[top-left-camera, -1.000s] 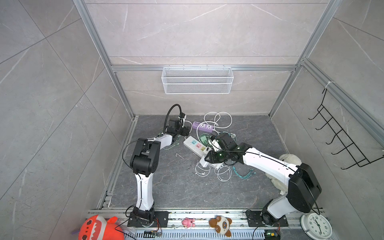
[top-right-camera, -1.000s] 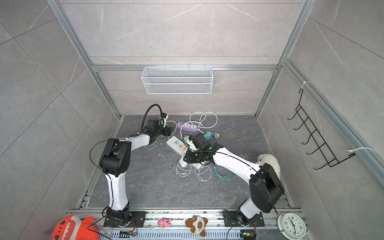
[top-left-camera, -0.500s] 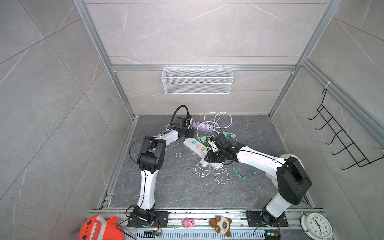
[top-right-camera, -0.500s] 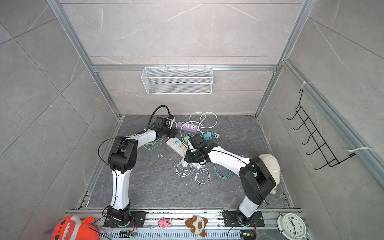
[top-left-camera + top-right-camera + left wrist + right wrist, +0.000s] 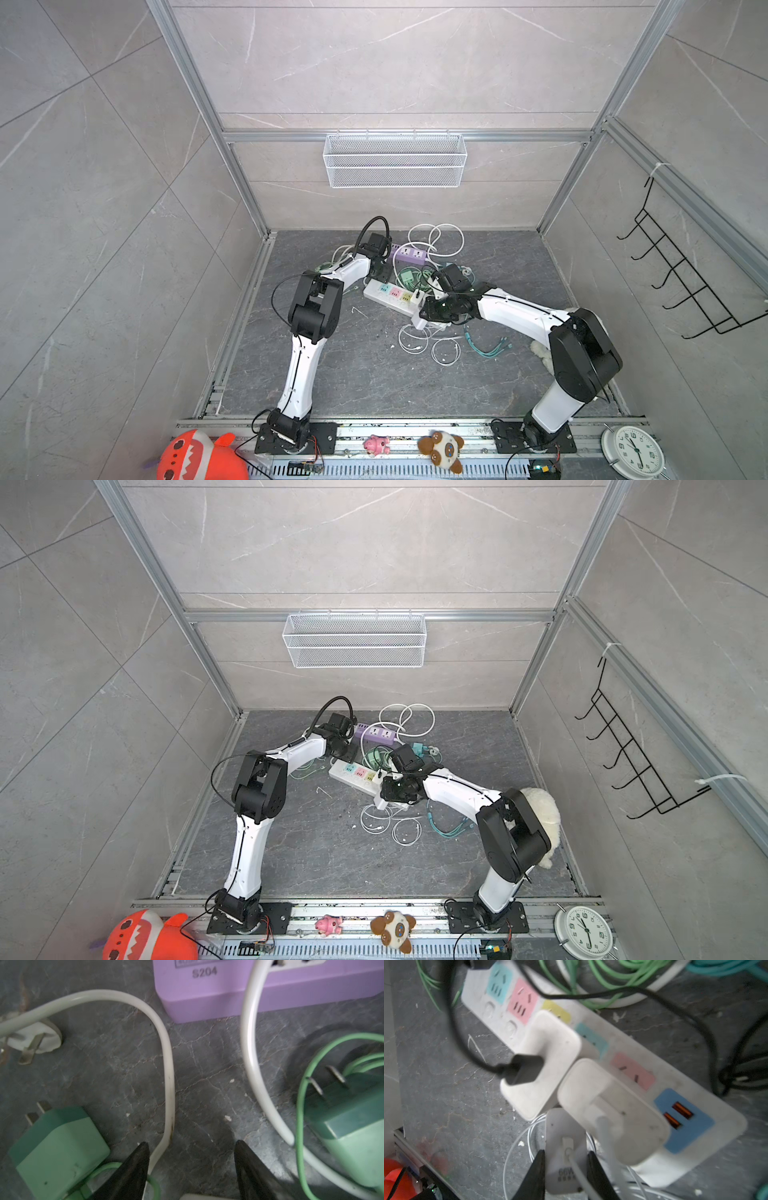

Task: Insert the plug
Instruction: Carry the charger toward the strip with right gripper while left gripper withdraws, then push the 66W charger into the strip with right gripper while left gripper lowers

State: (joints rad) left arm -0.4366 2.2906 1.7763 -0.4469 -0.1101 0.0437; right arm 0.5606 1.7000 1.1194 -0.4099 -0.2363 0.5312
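My right gripper [image 5: 565, 1152] is shut on a white charger plug [image 5: 564, 1126] marked 66W, with a thin white cable running out of it. In both top views the plug [image 5: 419, 322] [image 5: 380, 802] hangs at the near end of the white power strip [image 5: 623, 1043] [image 5: 386, 293] with coloured sockets. Two white chargers [image 5: 548, 1059] [image 5: 610, 1109] sit in the strip. My left gripper [image 5: 191, 1142] [image 5: 380, 272] is open over bare floor beside a purple power strip [image 5: 218, 991], holding nothing.
Green plugs [image 5: 60, 1147] [image 5: 353, 1126], a white cord [image 5: 166, 1053] and a loose white plug [image 5: 37, 1039] lie round the left gripper. Coiled white cables [image 5: 415, 340] and teal cables [image 5: 486, 345] lie near the strip. A white plush toy [image 5: 540, 808] sits behind the right arm.
The left gripper has moved down towards the floor and its jaws have narrowed. The right arm's elbow has swung, while its gripper stays by the strip's end with the plug.
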